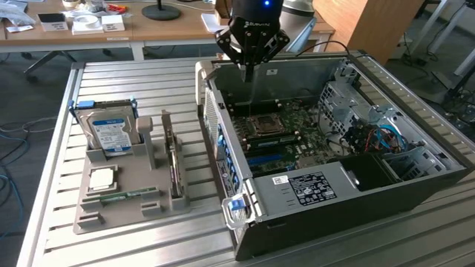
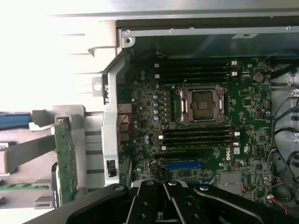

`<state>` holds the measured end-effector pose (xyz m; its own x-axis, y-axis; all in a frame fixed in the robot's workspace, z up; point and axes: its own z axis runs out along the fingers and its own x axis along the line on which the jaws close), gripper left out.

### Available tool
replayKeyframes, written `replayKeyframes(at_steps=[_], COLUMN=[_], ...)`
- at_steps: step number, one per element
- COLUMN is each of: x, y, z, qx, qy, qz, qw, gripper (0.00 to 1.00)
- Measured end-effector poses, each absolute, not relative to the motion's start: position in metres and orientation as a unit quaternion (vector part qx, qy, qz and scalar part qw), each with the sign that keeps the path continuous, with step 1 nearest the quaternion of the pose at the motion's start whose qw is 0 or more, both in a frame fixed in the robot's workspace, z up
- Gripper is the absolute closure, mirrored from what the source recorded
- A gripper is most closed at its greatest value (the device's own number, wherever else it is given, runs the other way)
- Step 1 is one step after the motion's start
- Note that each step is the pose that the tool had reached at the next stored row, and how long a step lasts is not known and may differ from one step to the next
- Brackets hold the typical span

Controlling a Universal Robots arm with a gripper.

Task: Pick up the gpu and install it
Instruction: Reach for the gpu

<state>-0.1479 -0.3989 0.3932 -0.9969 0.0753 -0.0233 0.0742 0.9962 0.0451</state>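
A lab: slatted metal bench (image 1: 133,78), open computer case (image 1: 319,219), cluttered desks (image 1: 137,29) behind.

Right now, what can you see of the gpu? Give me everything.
The gpu is a thin green circuit board, seen nearly edge-on, so its fan face is hidden. It stands upright on its long edge in a slot of the grey holder, on the exterior view's left of the open computer case. Only the holder touches it.

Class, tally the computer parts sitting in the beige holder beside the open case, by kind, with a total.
Blue-labelled silver hard drive: 1
Thin green gpu card, standing on edge: 1
Square silver processor chip: 1
Narrow green memory stick: 1
Total: 4
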Motion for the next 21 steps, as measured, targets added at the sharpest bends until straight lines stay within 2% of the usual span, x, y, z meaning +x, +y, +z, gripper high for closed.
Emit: replayKeyframes(at_steps=[21], x=[-0.173], y=[-0.399], z=[0.393], qx=[0.037], qy=[0.999], qz=[0.022], qw=[0.012], gripper=[0.89])
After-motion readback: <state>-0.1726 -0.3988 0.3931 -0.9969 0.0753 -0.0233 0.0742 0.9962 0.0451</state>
